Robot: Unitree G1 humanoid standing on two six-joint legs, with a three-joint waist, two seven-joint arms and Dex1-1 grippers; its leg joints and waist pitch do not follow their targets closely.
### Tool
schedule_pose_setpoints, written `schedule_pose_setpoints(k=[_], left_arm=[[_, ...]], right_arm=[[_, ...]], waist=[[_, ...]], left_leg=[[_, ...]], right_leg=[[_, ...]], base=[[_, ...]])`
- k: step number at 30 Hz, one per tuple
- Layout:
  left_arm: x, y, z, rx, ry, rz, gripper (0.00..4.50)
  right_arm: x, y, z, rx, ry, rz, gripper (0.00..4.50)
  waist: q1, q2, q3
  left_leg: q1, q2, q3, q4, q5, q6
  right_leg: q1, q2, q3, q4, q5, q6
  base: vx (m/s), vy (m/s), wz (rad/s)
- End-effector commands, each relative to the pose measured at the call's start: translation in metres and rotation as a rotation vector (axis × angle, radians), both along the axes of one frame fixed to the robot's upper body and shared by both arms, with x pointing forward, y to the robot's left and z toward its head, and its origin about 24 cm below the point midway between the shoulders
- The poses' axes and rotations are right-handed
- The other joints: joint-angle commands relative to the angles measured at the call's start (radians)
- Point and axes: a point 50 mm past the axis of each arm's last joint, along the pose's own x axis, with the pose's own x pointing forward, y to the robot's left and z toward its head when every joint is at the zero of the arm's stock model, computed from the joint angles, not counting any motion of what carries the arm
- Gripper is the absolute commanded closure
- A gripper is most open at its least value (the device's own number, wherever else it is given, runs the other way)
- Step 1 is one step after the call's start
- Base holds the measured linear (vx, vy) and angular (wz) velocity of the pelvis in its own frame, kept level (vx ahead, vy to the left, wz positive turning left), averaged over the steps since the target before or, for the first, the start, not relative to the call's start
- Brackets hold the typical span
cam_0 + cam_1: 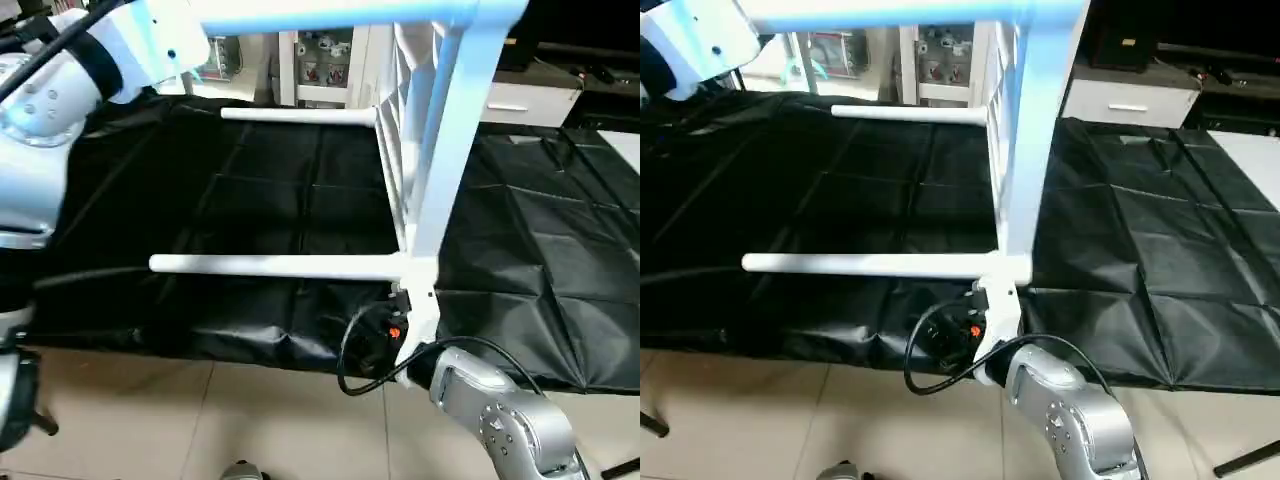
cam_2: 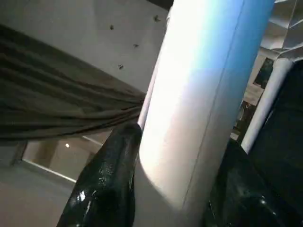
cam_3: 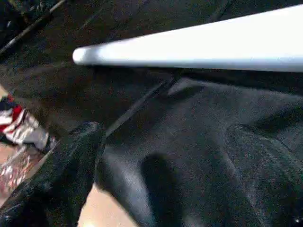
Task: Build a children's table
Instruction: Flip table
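Note:
The children's table lies on its side on the black cloth, its ribbed white top (image 1: 432, 150) standing upright. Two lower legs (image 1: 270, 265) (image 1: 300, 115) point out to the left above the cloth, and an upper leg (image 1: 330, 18) runs across the top of the picture. My left gripper (image 2: 175, 179) is shut on that upper leg, with black fingers (image 2: 109, 179) on either side of the white tube. My right gripper (image 1: 388, 335) sits low by the top's near bottom corner, under the near leg (image 3: 199, 45). It stands open with only cloth between its fingers (image 3: 66, 165).
The black cloth (image 1: 540, 250) covers the work surface, and its front edge drops to a tiled floor (image 1: 200, 420). A black cable (image 1: 350, 355) loops off my right wrist. A white cabinet (image 1: 320, 60) and a white drawer unit (image 1: 530, 100) stand behind.

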Motion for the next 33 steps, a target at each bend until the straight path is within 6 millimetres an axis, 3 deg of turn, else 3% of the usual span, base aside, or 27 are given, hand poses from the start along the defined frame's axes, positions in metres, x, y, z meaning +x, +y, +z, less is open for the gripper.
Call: schedule_pose_setpoints(k=[1,3,7,8,11,18,26,33], left_arm=[[0.003,0.023,0.009,-0.389,-0.018,0.047,2.65],[0.003,0.023,0.008,-0.451,-0.022,0.04,2.65],[0.003,0.024,0.006,-0.511,-0.019,0.038,2.64],[0.003,0.023,0.006,-0.53,-0.028,0.034,2.64],[0.002,0.023,0.006,-0.543,-0.03,0.029,2.64],[0.0,0.022,0.003,-0.577,-0.018,0.039,2.65],[-0.004,0.019,0.001,-0.592,-0.013,0.039,2.65],[-0.007,0.018,0.001,-0.592,-0.014,0.043,2.65]], right_arm=[[0.011,-0.009,0.008,0.007,-0.051,-0.088,0.12],[0.022,-0.016,0.015,0.049,-0.082,-0.192,0.12],[0.03,-0.023,0.021,0.078,-0.122,-0.268,0.12],[0.035,-0.025,0.026,0.11,-0.151,-0.286,0.12],[0.037,-0.024,0.031,0.147,-0.172,-0.281,0.12],[0.045,-0.018,0.053,0.326,-0.27,-0.253,0.0],[0.076,-0.037,0.051,0.201,-0.284,-0.498,0.0],[0.087,-0.034,0.062,0.293,-0.306,-0.472,0.0]], waist=[[0.002,-0.01,-0.062],[0.001,-0.014,-0.064],[0.011,-0.008,-0.069],[0.011,-0.012,-0.068],[0.014,-0.008,-0.071],[0.015,-0.017,-0.069],[0.011,-0.024,-0.071],[0.007,-0.026,-0.074]], left_leg=[[0.014,0.01,0.0,-0.083,-0.268,-0.059],[0.011,0.009,0.002,-0.083,-0.236,-0.054],[0.015,0.009,0.008,-0.077,-0.19,-0.047],[0.015,0.008,0.01,-0.076,-0.187,-0.044],[0.017,0.01,0.011,-0.077,-0.194,-0.04],[0.018,0.013,0.01,-0.082,-0.236,-0.042],[0.016,0.011,0.014,-0.081,-0.197,-0.056],[0.014,0.008,0.017,-0.075,-0.157,-0.034]], right_leg=[[0.026,-0.055,0.032,-0.079,-0.315,-0.122],[0.029,-0.054,0.03,-0.074,-0.279,-0.13],[0.025,-0.048,0.03,-0.065,-0.201,-0.143],[0.027,-0.047,0.029,-0.065,-0.188,-0.148],[0.027,-0.047,0.027,-0.062,-0.17,-0.153],[0.026,-0.049,0.026,-0.068,-0.176,-0.134],[0.027,-0.05,0.025,-0.063,-0.173,-0.132],[0.034,-0.046,0.023,-0.055,-0.086,-0.139]], base=[[0.0,0.0,0.0],[0.0,0.0,0.0],[0.0,0.0,0.0],[0.0,0.0,0.0],[0.0,0.0,0.0],[0.0,0.0,0.0],[0.0,0.0,0.0],[0.0,0.0,0.0]])
